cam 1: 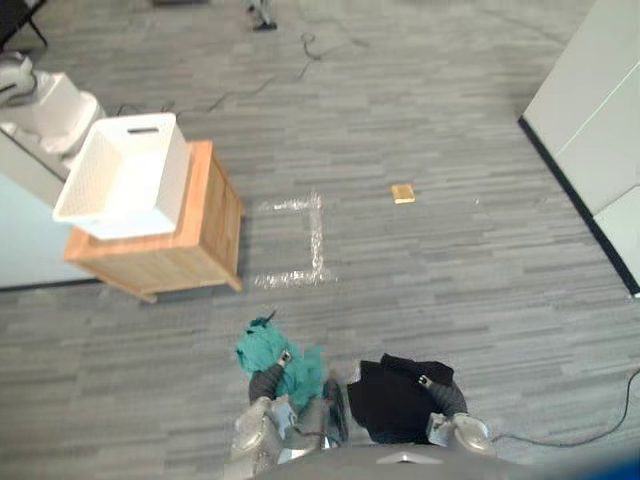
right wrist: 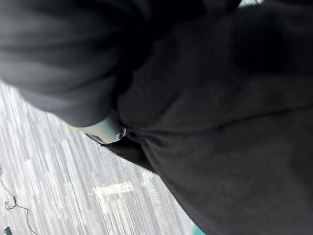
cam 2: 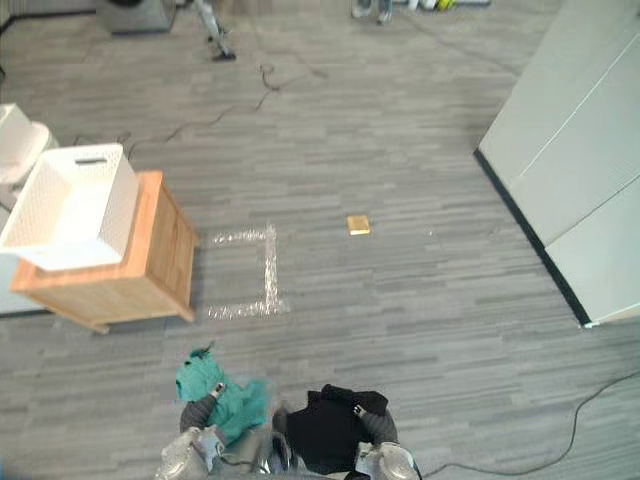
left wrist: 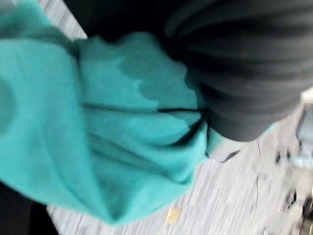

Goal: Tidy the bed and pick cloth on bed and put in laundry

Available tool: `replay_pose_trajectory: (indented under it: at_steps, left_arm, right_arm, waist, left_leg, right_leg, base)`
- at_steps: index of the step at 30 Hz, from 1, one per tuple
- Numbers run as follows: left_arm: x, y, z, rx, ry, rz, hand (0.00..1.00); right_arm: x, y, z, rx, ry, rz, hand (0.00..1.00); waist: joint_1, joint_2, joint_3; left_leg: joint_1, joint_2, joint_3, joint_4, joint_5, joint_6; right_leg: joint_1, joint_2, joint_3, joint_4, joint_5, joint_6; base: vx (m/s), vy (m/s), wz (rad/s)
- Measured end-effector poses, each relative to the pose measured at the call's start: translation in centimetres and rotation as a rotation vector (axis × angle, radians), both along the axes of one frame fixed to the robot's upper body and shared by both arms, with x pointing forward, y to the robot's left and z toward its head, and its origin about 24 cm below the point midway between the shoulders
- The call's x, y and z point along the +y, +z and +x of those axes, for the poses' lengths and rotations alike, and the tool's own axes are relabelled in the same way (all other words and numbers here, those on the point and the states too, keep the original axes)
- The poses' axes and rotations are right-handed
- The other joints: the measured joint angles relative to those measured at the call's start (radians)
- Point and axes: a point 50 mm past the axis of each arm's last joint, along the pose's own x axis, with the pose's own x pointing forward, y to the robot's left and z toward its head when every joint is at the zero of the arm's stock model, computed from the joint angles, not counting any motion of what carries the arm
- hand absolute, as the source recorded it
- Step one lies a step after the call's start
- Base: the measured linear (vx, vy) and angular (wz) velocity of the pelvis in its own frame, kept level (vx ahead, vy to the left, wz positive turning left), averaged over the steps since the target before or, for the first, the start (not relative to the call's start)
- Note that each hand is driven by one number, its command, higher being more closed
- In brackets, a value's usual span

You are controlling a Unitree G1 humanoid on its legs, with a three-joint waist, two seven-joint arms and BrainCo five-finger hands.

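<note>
No readable text, labels or signs

Grey plank floor [cam 1: 430,270] everywhere; wooden cabinet [cam 1: 170,265] sat at nine o'clock; pale wall panels [cam 1: 590,100] stood two o'clock; tape corner [cam 1: 316,235] centre.

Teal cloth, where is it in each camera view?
Left eye view: teal cloth low, left of centre, beside the black cloth.
Right eye view: low, left of centre.
Left wrist view: close up, above the floor.
Right wrist view: a sliver past the black cloth.
Shared landmark: the yellow block.
</note>
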Motion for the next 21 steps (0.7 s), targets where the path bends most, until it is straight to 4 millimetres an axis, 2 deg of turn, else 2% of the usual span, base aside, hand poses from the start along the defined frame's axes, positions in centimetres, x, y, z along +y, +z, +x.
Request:
replay_pose_trajectory:
  at_steps: [1,2,3,4,5,6,7,9,10,11,12,13,14,15,16,17,18,19,20,21]
  left_arm:
    - [0.2,-0.2,0.0,0.010,-0.003,0.009,1.00]
    - [0.3,-0.3,-0.1,0.018,-0.012,0.023,1.00]
    - [0.2,-0.5,-0.1,0.031,-0.022,0.030,1.00]
    - [0.2,-0.6,-0.2,0.035,-0.022,0.029,1.00]
    - [0.2,-0.7,-0.3,0.042,-0.022,0.030,1.00]
    - [0.2,-0.7,-0.4,0.045,-0.023,0.029,1.00]
    - [0.1,-0.7,-0.4,0.046,-0.022,0.025,1.00]
    - [-0.2,-0.7,-0.2,0.043,-0.019,0.017,1.00]
    - [-0.3,-0.7,-0.1,0.038,-0.019,0.012,1.00]
    - [-0.5,-0.6,0.0,0.035,-0.018,0.008,1.00]
    - [-0.4,-0.5,0.2,0.029,-0.017,0.008,1.00]
    - [-0.4,-0.5,0.2,0.027,-0.014,0.011,1.00]
    - [-0.7,-0.6,0.1,0.033,0.002,-0.002,1.00]
    - [-0.7,-0.6,0.2,0.030,0.011,-0.006,1.00]
    - [-1.0,-0.2,0.6,0.006,0.019,-0.019,1.00]
    - [-1.6,-0.3,0.6,0.007,0.025,-0.040,1.00]
    - [-2.2,-0.3,0.5,0.007,0.027,-0.059,1.00]
    - [-2.4,-0.2,0.6,0.002,0.021,-0.063,1.00]
    - [-2.4,0.0,0.7,-0.009,0.019,-0.067,1.00]
    - [-2.2,0.2,0.8,-0.024,0.026,-0.068,1.00]
  right_arm:
    - [-0.1,0.1,0.0,-0.008,-0.001,-0.004,1.00]
    - [-0.2,0.4,0.5,-0.041,-0.002,-0.009,1.00]
    - [-0.2,0.7,0.9,-0.063,-0.002,-0.011,1.00]
    - [-0.2,0.9,1.1,-0.077,-0.002,-0.012,1.00]
    - [-0.2,1.1,1.4,-0.097,-0.005,-0.014,1.00]
    - [-0.3,1.2,1.6,-0.103,-0.005,-0.015,1.00]
    - [-0.3,1.2,1.9,-0.109,-0.005,-0.015,1.00]
    - [-0.2,1.4,2.3,-0.122,-0.003,-0.013,1.00]
    - [-0.1,1.5,2.5,-0.127,-0.002,-0.012,1.00]
    - [-0.2,1.6,2.6,-0.132,-0.005,-0.011,1.00]
    - [-0.1,1.6,2.7,-0.133,-0.011,-0.006,1.00]
    - [0.0,1.7,2.8,-0.140,-0.015,-0.002,1.00]
    - [0.0,1.9,3.0,-0.148,-0.014,-0.001,1.00]
    - [0.0,2.1,3.3,-0.159,-0.017,0.002,1.00]
    - [0.0,2.3,3.5,-0.174,-0.026,0.003,1.00]
    - [-0.1,2.6,3.6,-0.187,-0.027,0.000,1.00]
    - [-0.3,2.6,3.7,-0.188,-0.025,-0.003,1.00]
    - [-0.2,2.6,3.6,-0.184,-0.021,-0.001,1.00]
    - [0.0,2.5,3.5,-0.176,-0.012,0.002,1.00]
    - [0.2,2.5,3.3,-0.174,0.007,0.001,1.00]
  waist:
    - [-0.003,-0.004,0.001]
    - [-0.010,-0.003,0.003]
    - [-0.019,0.001,0.005]
    - [-0.025,0.003,0.006]
    - [-0.030,0.005,0.009]
    - [-0.040,0.010,0.014]
    - [-0.039,0.022,0.024]
    - [-0.036,0.043,0.038]
    - [-0.037,0.049,0.042]
    - [-0.036,0.051,0.048]
    - [-0.034,0.046,0.053]
    - [-0.032,0.050,0.056]
    - [-0.030,0.057,0.057]
    - [-0.025,0.074,0.061]
    - [-0.023,0.074,0.074]
    - [-0.041,0.076,0.075]
    - [-0.047,0.088,0.072]
    - [-0.048,0.090,0.071]
    - [-0.048,0.089,0.073]
    - [-0.042,0.093,0.079]
  left_leg:
    - [0.015,-0.003,-0.006,-0.002,-0.010,-0.005]
    - [0.040,-0.003,-0.018,-0.008,-0.019,-0.010]
    - [0.067,-0.001,-0.038,-0.014,-0.018,-0.008]
    - [0.086,-0.001,-0.051,-0.026,-0.018,-0.008]
    - [0.104,0.006,-0.068,-0.024,-0.018,-0.010]
    - [0.120,0.015,-0.085,-0.021,-0.021,-0.016]
    - [0.147,0.035,-0.095,-0.022,-0.036,-0.041]
    - [0.182,0.071,-0.122,-0.022,-0.059,-0.080]
    - [0.192,0.088,-0.137,-0.022,-0.074,-0.104]
    - [0.208,0.108,-0.140,-0.022,-0.094,-0.133]
    - [0.220,0.118,-0.144,-0.021,-0.107,-0.149]
    - [0.235,0.139,-0.160,-0.012,-0.143,-0.153]
    - [0.255,0.175,-0.170,-0.001,-0.177,-0.168]
    - [0.249,0.199,-0.162,0.009,-0.176,-0.179]
    - [0.252,0.200,-0.162,0.022,-0.159,-0.191]
    - [0.260,0.205,-0.166,0.043,-0.146,-0.189]
    - [0.255,0.224,-0.172,0.097,-0.142,-0.188]
    - [0.238,0.238,-0.179,0.166,-0.136,-0.190]
    - [0.183,0.256,-0.199,0.321,-0.112,-0.192]
    - [0.100,0.288,-0.219,0.520,-0.046,-0.192]
  right_leg:
    - [-0.050,-0.013,-0.015,0.088,-0.028,-0.014]
    - [-0.117,-0.028,-0.051,0.158,-0.086,-0.042]
    - [-0.171,-0.046,-0.098,0.170,-0.153,-0.067]
    - [-0.195,-0.049,-0.120,0.154,-0.196,-0.070]
    - [-0.212,-0.044,-0.149,0.081,-0.256,-0.058]
    - [-0.207,-0.033,-0.172,0.005,-0.286,-0.054]
    - [-0.206,0.001,-0.184,-0.125,-0.313,-0.072]
    - [-0.207,0.061,-0.175,-0.361,-0.322,-0.072]
    - [-0.209,0.079,-0.168,-0.479,-0.298,-0.087]
    - [-0.213,0.093,-0.152,-0.600,-0.244,-0.098]
    - [-0.215,0.097,-0.133,-0.674,-0.203,-0.101]
    - [-0.226,0.100,-0.116,-0.721,-0.128,-0.093]
    - [-0.220,0.133,-0.118,-0.695,-0.060,-0.129]
    - [-0.227,0.145,-0.128,-0.657,-0.105,-0.138]
    - [-0.248,0.139,-0.134,-0.575,-0.158,-0.155]
    - [-0.256,0.121,-0.162,-0.488,-0.218,-0.189]
    - [-0.233,0.116,-0.192,-0.455,-0.269,-0.199]
    - [-0.208,0.116,-0.209,-0.451,-0.295,-0.203]
    - [-0.154,0.119,-0.239,-0.469,-0.317,-0.215]
    - [-0.085,0.135,-0.264,-0.511,-0.329,-0.224]
  base:
    - [0.33,0.051,0.41]
    - [0.34,0.052,0.36]
    - [0.43,0.047,0.36]
    - [0.43,0.001,0.52]
    - [0.36,-0.045,0.51]
    - [0.34,-0.095,0.61]
    - [0.27,-0.095,0.49]
    - [0.33,-0.153,0.48]
    - [0.40,-0.243,0.51]
    - [0.35,-0.233,0.42]
    - [0.37,-0.289,0.44]
    - [0.41,-0.343,0.34]
    - [0.43,-0.366,0.23]
    - [0.41,-0.388,0.17]
    - [0.36,-0.387,0.37]
    - [0.42,-0.436,0.61]
    - [0.35,-0.344,0.67]
    - [0.36,-0.327,0.70]
    - [0.35,-0.338,0.72]
    - [0.41,-0.393,0.67]
